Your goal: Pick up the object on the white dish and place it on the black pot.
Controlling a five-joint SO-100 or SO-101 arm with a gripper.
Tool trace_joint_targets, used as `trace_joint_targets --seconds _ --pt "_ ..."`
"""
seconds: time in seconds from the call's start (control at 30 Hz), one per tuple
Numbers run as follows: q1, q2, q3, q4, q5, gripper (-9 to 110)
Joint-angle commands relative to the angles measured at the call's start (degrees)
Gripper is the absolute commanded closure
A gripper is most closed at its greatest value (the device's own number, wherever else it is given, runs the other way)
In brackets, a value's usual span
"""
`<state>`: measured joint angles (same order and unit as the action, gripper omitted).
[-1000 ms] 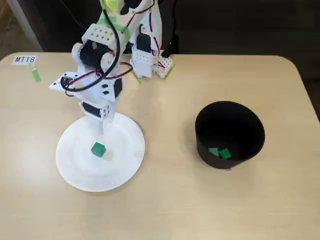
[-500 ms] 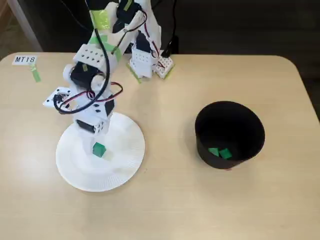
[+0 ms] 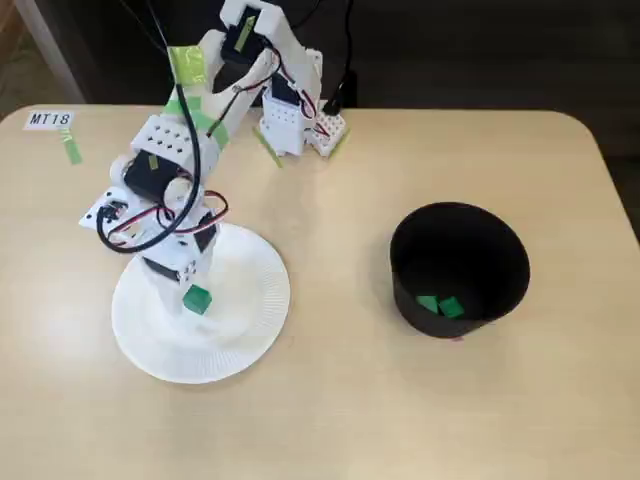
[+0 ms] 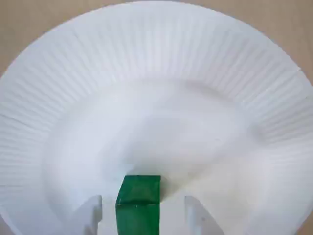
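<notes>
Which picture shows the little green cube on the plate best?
The wrist view: the green cube fills the bottom middle, sitting between the open pincer fingertips on the white plate. In the fixed view the cube is only a tiny green speck beside the arm.

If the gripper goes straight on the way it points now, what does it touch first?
Most likely the green cube, sitting between the open gripper's fingers; just beyond lies the white plate. Depth is hard to judge.

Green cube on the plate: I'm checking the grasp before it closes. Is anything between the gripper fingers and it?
Nothing visible. The green cube sits between the two fingers of the gripper, with bare white plate showing in both gaps.
</notes>
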<state>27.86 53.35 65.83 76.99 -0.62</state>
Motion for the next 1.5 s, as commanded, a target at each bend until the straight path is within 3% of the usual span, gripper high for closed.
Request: trace_joint_targets --seconds 0.0,0.2,0.47,0.73,0.87,1.17,1.47 --pt "-0.79 0.18 -4.31 0.09 0.26 83" --pt "-1.14 -4.39 -10.55 0.53 1.41 101" --pt "-0.97 -4.66 -18.90 3.87 -0.53 101" --pt "-6.68 -4.66 -56.60 19.34 -1.14 101" --pt "-14.94 0.26 -61.70 19.60 -1.76 102" --pt "-36.56 13.27 -61.52 20.04 -3.43 102" --pt "-54.76 30.67 -25.66 19.86 -1.85 102"
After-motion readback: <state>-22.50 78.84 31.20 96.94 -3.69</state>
